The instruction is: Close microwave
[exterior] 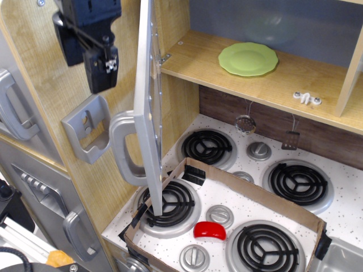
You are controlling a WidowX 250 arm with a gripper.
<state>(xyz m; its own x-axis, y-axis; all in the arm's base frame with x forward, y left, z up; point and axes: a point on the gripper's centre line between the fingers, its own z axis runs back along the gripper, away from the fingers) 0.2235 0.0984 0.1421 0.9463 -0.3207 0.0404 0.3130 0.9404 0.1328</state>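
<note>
The microwave's grey door [148,107] stands wide open, edge-on to the camera, with its big silver loop handle [122,148] on the left face. The wood interior [238,79] is open and holds a green plate [248,59]. My black gripper [101,71] hangs at the upper left, left of the door's outer face and above the handle, a short gap away from the door. Its fingers are open.
A grey bracket [86,126] sits on the wood side wall under the gripper. Grey cabinet doors with silver handles [14,110] are at the far left. A stovetop with a cardboard tray [238,187] and a red object [209,230] lies below.
</note>
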